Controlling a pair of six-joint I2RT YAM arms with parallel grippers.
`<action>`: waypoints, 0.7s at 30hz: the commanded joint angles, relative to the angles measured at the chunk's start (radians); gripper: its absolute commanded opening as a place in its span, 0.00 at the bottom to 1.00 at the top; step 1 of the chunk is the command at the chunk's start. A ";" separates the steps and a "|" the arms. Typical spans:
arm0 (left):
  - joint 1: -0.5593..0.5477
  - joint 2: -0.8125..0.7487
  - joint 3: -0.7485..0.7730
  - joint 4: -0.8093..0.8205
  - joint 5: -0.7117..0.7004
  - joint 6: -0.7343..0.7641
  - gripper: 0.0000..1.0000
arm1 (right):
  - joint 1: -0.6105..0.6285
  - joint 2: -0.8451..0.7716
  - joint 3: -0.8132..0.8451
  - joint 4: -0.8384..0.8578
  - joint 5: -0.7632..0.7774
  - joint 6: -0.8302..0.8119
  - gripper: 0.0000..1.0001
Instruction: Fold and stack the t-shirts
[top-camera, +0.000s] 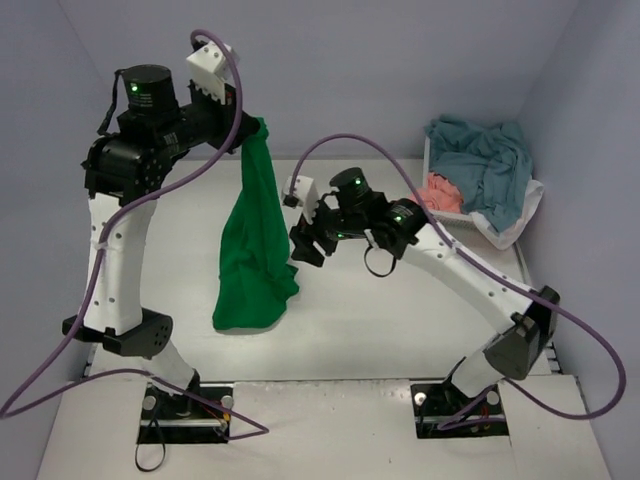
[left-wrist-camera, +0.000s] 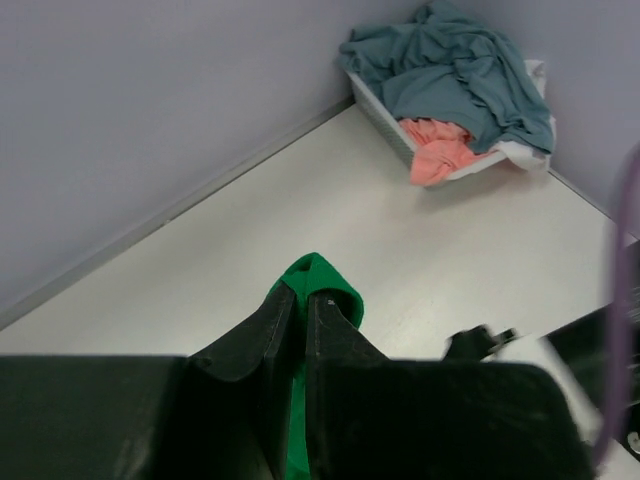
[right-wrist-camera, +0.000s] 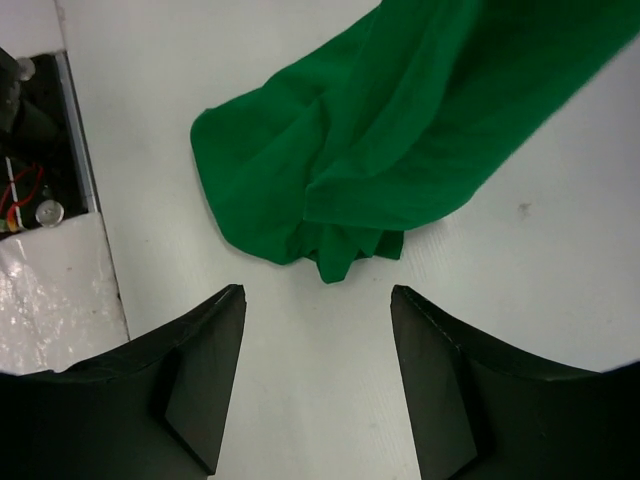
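A bright green t-shirt (top-camera: 252, 250) hangs in a long drape from my left gripper (top-camera: 250, 128), which is raised high over the table. Its lower end rests bunched on the table. In the left wrist view the left gripper (left-wrist-camera: 298, 292) is shut on a fold of green cloth (left-wrist-camera: 328, 275) that sticks out past the tips. My right gripper (top-camera: 300, 245) hovers just right of the hanging shirt. In the right wrist view the right gripper (right-wrist-camera: 318, 292) stands open and empty, just short of the green t-shirt's bunched end (right-wrist-camera: 340, 200). A teal t-shirt (top-camera: 485, 160) and a salmon t-shirt (top-camera: 442, 190) lie heaped in the basket.
The white mesh basket (top-camera: 520, 215) sits in the back right corner against the walls, also seen as the basket (left-wrist-camera: 380, 110) in the left wrist view. Purple cables loop off both arms. An arm base plate (right-wrist-camera: 35, 150) shows at the table's near edge.
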 joint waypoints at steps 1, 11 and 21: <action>-0.060 -0.001 0.076 0.084 0.002 -0.001 0.00 | 0.038 0.078 0.021 0.071 0.098 -0.018 0.56; -0.100 -0.013 0.114 0.085 -0.001 0.010 0.00 | 0.104 0.279 0.149 0.100 0.256 0.035 0.53; -0.100 -0.036 0.143 0.087 0.002 0.010 0.00 | 0.121 0.325 0.187 0.103 0.279 0.048 0.50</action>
